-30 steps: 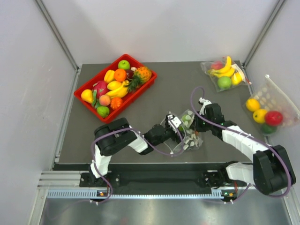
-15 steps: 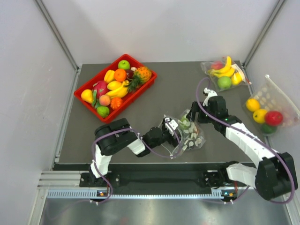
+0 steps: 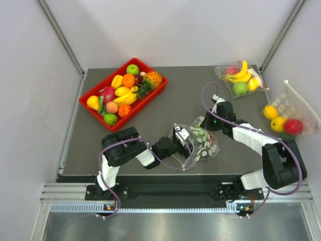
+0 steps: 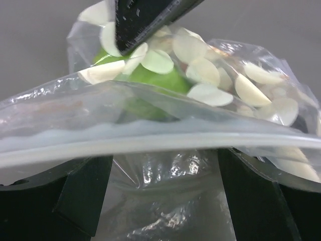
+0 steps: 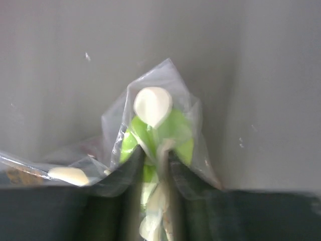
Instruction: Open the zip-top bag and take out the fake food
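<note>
The zip-top bag [image 3: 199,144] lies crumpled on the dark table between my two grippers. My left gripper [image 3: 180,137] is at its left edge. In the left wrist view its fingers [image 4: 85,193] stand wide apart with bag film between them, and the white zip strip [image 4: 160,143] crosses in front. My right gripper [image 3: 210,123] is at the bag's far right corner, shut on a fold of bag film [image 5: 156,170]. A green fruit shows inside the bag [image 4: 150,80] [image 5: 178,131]. The peach and orange fruits are in the red tray.
A red tray [image 3: 88,94] full of fruit stands at the back left. A clear bag of bananas and a green apple [image 3: 239,78] lies at the back right. A bigger dotted bag of yellow and red fruit [image 3: 286,118] lies at the right edge.
My left gripper has slid a little left with the bag's edge. My right gripper rose toward the back right, then came back down to the bag's far corner.
</note>
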Controlling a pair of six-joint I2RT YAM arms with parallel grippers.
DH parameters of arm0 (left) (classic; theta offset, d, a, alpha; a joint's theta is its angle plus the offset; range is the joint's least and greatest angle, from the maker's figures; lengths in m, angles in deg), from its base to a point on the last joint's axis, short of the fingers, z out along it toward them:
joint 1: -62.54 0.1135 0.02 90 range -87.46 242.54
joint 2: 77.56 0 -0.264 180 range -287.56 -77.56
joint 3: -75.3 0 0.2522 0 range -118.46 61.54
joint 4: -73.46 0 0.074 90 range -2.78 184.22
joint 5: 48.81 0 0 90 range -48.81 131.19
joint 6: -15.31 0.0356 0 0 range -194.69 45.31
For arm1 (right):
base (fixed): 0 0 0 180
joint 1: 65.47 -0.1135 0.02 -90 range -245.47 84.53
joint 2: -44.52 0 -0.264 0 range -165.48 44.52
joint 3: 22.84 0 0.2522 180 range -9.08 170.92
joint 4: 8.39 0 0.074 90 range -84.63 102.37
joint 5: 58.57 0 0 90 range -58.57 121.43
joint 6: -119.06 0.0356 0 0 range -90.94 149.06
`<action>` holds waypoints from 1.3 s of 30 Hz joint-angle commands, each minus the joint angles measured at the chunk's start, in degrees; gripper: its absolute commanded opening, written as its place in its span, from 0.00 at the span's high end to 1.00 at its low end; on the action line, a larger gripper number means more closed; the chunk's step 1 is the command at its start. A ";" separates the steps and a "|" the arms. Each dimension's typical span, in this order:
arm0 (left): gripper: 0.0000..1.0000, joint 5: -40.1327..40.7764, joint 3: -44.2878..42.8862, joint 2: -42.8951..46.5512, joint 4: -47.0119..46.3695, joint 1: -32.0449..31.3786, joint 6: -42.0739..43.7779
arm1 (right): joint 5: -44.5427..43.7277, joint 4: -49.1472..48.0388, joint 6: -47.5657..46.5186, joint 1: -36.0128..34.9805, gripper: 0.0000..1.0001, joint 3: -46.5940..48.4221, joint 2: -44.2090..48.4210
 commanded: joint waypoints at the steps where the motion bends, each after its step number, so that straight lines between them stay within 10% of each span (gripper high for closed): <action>1: 0.10 -0.60 0.42 0.59 -6.74 0.20 -2.53 | 0.46 -4.01 -0.22 0.67 0.88 -0.52 -0.35; 20: 0.06 -0.60 -5.12 -3.80 -10.86 -0.23 -6.13 | 1.95 0.90 -0.66 -0.12 0.99 -11.60 6.59; 30: 0.06 -0.60 -4.86 -4.42 -11.40 -1.90 -6.49 | -2.53 6.28 -0.93 -0.92 0.41 -10.03 13.72; 39: 0.06 0.28 -1.69 -3.45 -12.28 -3.92 -6.14 | -3.33 0.48 2.15 -0.39 0.28 -4.84 7.05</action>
